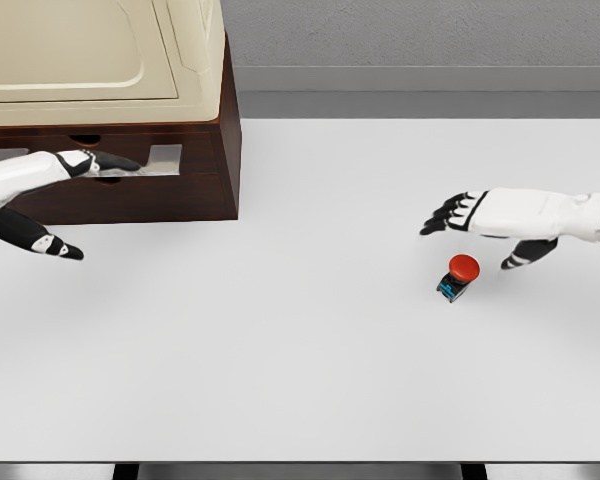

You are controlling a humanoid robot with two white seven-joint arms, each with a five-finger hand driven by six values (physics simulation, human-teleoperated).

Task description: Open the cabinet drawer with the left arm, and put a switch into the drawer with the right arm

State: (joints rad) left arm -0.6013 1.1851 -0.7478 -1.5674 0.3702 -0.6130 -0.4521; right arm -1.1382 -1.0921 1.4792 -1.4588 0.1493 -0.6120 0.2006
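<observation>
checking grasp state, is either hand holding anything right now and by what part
The right hand holds nothing; it hovers open above the red switch. The left hand has fingers at the drawer front, but a grip cannot be told.

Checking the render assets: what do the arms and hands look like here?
Both arms are smooth white shells. The left hand and right hand have white backs with black fingers and thumbs, and small white patches on some finger segments. A dark band rings the right arm near the picture's edge. No cables, markings or sleeves show.
</observation>
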